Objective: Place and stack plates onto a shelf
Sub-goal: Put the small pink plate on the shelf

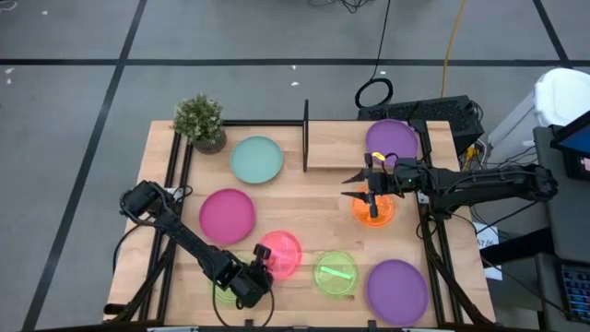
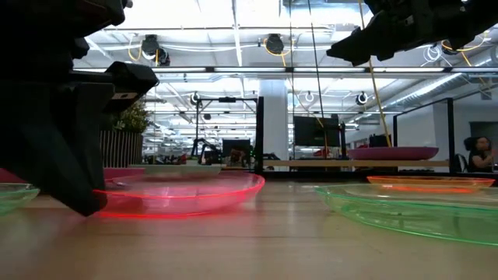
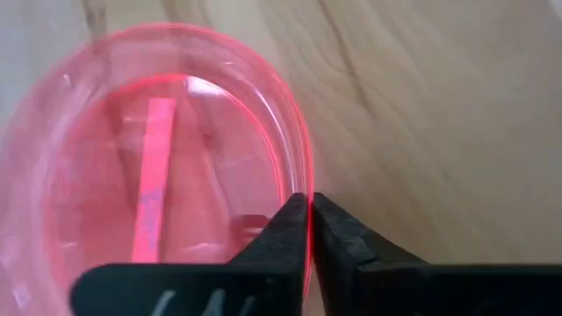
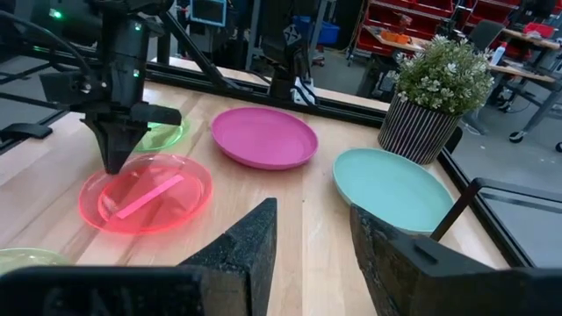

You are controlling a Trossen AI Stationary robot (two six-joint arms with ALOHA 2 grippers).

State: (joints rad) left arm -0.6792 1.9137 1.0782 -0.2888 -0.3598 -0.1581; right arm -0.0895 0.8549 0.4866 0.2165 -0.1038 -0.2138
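Note:
My left gripper (image 1: 262, 268) is shut on the translucent pink plate (image 1: 281, 252) near the table's near edge. A green plate (image 1: 221, 291) lies partly under that arm. My right gripper (image 1: 358, 186) hangs open above the orange plate (image 1: 374, 212), touching nothing. A purple plate (image 1: 392, 138) rests on the shelf (image 1: 336, 152), whose black upright panel (image 1: 305, 136) stands at its left end. Flat on the table lie the teal plate (image 1: 255, 159), the magenta plate (image 1: 227, 215), a second green plate (image 1: 336, 274) and a second purple plate (image 1: 397, 288). My left gripper pinches the pink plate's rim (image 3: 306, 180) on its near-left side, one finger inside the dish and one outside. The fingers (image 4: 112, 156) come from above, pointing down. The plate (image 2: 179, 190) appears to lie flat on the table.
A potted plant (image 1: 200, 121) stands at the far left corner, beside the teal plate. Bare wood lies between the magenta plate and the orange plate, and on the shelf left of the purple plate. Cables and a dark box sit beyond the far right corner.

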